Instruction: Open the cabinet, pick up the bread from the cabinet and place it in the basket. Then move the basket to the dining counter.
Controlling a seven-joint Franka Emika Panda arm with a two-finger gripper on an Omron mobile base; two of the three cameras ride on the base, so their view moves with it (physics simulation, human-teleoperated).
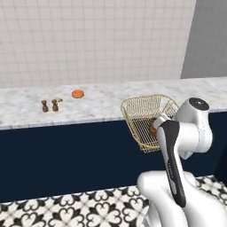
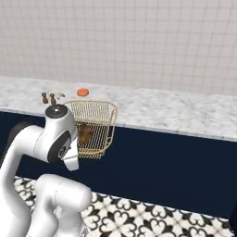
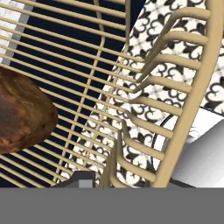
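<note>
While the basket (image 1: 146,116) hangs tilted in the air in front of the dining counter (image 1: 102,104), the bread (image 3: 19,116) sits inside at 9 o'clock. It looks light and stiff; its thick rim seems best to hold. I cannot tell if the gripper is clamped.

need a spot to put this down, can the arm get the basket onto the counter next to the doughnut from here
Probably yes. The basket with the bread hangs just in front of the counter edge, about level with it. The marble between it and the doughnut is bare, and the two brown pieces sit further left.
</note>
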